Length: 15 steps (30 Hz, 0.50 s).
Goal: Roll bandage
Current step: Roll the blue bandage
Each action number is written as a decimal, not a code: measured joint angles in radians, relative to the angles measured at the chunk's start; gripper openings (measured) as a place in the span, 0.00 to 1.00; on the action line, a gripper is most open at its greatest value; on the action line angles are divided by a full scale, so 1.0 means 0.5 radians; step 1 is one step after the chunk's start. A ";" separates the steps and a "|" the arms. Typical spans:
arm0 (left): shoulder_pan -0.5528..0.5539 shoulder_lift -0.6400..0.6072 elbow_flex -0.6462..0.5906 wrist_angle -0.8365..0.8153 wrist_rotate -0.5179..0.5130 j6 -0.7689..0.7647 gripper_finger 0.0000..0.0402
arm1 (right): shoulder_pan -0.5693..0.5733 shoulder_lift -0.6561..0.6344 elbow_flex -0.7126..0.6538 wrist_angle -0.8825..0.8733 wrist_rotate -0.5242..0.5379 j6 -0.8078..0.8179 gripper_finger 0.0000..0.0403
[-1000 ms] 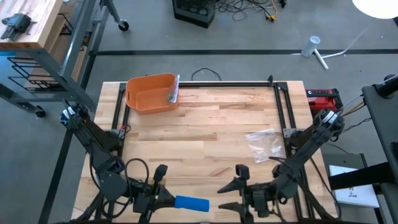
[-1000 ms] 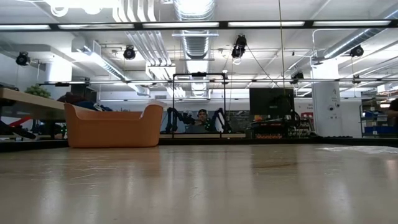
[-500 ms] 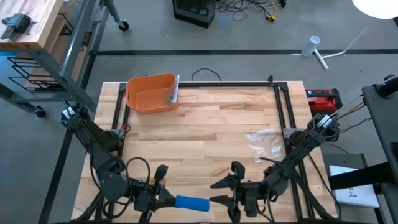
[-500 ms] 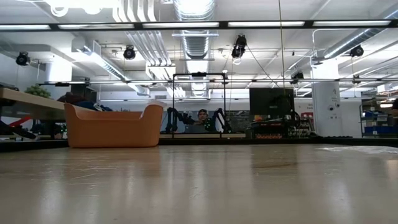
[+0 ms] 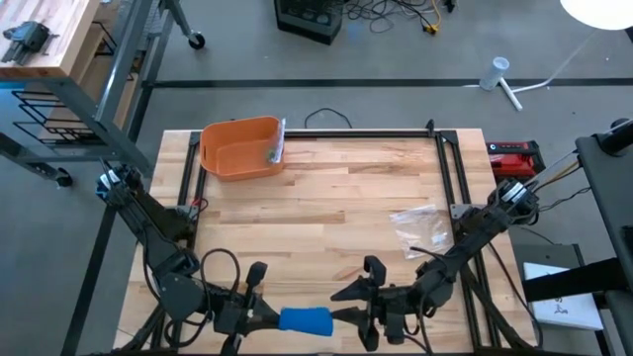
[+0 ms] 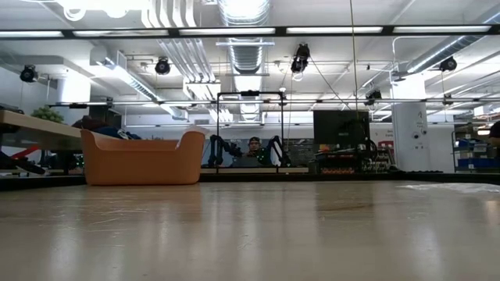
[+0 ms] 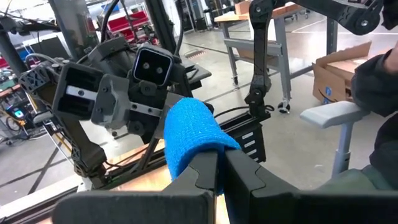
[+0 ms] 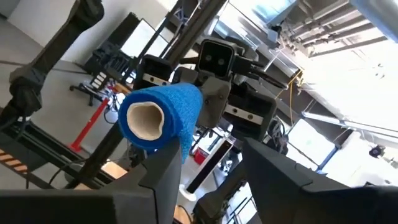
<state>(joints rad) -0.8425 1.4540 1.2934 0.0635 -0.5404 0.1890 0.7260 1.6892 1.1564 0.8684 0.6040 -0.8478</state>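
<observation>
- The blue roll of stretchy bandage cloth with a pale cardboard tube inside (image 5: 305, 319) is up off the light wooden table (image 5: 326, 198), at the near edge, between the two arms.
- The left gripper (image 5: 259, 318) holds one end of the roll. In the left wrist view its two dark fingers (image 7: 205, 171) are pressed close together, with the blue cloth squeezed between them.
- The roll lies sideways. Its long way points from the left gripper across to the right gripper (image 5: 352, 297).
- That is the thing that matters most for the next move: the free end of the roll points right at the right gripper.
- In the right wrist view the open round end of the roll (image 8: 158, 117) faces the camera, but the right gripper's gap is off to one side of the tube.
- The right gripper's fingers are apart, with a gap that looks narrower than the roll. One finger (image 8: 165, 168) sits just under the roll's end. The other is off to the side.
- The free end looks to be near the tips of those fingers. I cannot tell if a finger touches it yet.
- I think the right gripper needs to close on that end, so both arms can turn the roll.
- Both grippers are near the roll. Only the left one has hold of it.
- Far off on the table are an orange plastic tub (image 5: 240, 148) and a clear crinkly plastic wrapper (image 5: 420, 229).
</observation>
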 joint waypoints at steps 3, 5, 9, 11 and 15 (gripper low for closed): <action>-0.001 0.000 0.000 -0.002 0.000 -0.021 0.00 | 0.050 -0.021 0.000 -0.003 0.173 -0.034 0.42; -0.001 0.000 0.000 -0.005 -0.001 -0.031 0.00 | 0.080 -0.031 0.000 0.001 0.244 -0.052 0.43; 0.000 0.000 0.000 -0.003 -0.002 -0.048 0.00 | 0.114 -0.034 0.000 -0.007 0.155 -0.059 0.44; 0.003 0.000 0.000 0.001 -0.002 -0.052 0.00 | 0.114 -0.034 0.000 -0.008 0.084 -0.059 0.43; 0.012 0.000 0.000 0.002 -0.005 -0.099 0.00 | 0.067 -0.034 0.000 -0.007 0.006 -0.026 0.42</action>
<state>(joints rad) -0.8364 1.4540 1.2934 0.0643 -0.5430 0.1395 0.7596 1.6722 1.1564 0.8650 0.6072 -0.8609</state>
